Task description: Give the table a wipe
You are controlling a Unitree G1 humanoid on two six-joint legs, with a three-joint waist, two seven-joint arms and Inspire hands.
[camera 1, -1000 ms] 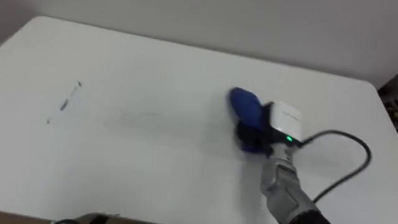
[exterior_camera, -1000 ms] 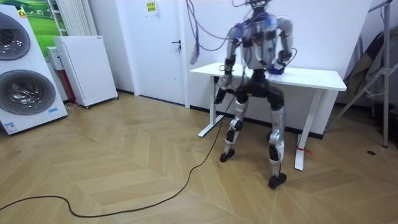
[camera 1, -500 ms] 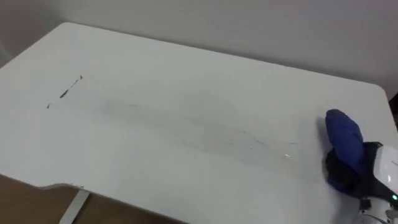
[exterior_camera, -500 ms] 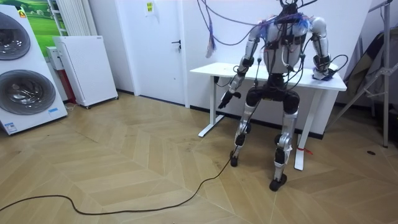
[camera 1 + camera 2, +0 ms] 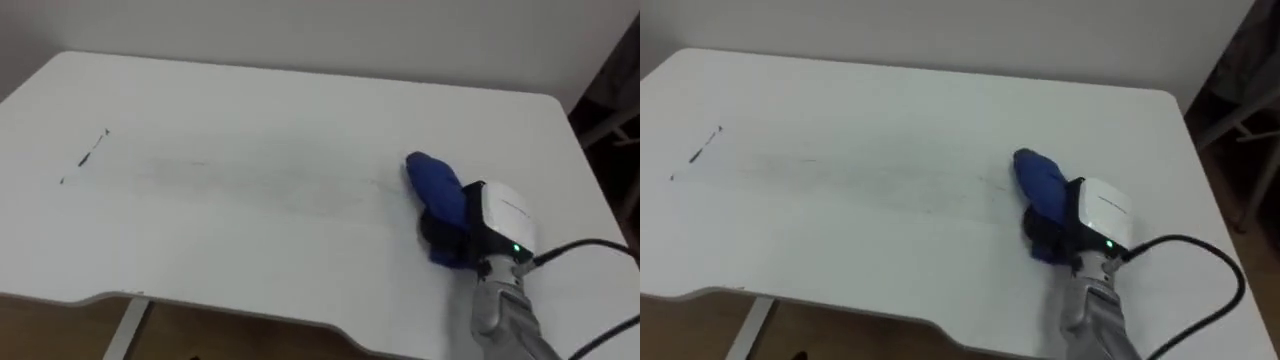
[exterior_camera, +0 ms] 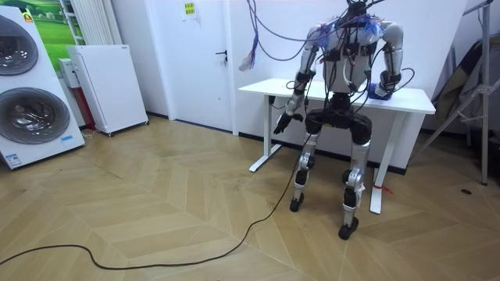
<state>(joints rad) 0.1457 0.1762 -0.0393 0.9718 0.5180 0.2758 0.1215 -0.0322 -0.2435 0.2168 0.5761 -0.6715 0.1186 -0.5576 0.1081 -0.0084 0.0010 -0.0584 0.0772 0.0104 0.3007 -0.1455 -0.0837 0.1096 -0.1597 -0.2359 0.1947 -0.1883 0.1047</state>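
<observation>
Wiping is judged to be under way: the blue cloth (image 5: pixel 432 187) is held on the tabletop (image 5: pixel 250 250), toward its right end, by the right hand (image 5: pixel 450 235). Whether that hand is clamped on it cannot be told. Dark marks (image 5: pixel 85 158) are seen well apart, near the left end, so a long leftward sweep is called for. The left hand (image 6: pixel 280 123) is hung beside the tabletop, its state unreadable.

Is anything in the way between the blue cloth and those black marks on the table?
No, nothing visible. Only bare table lies between the blue cloth at the right hand and the black marks near its left end.
</observation>
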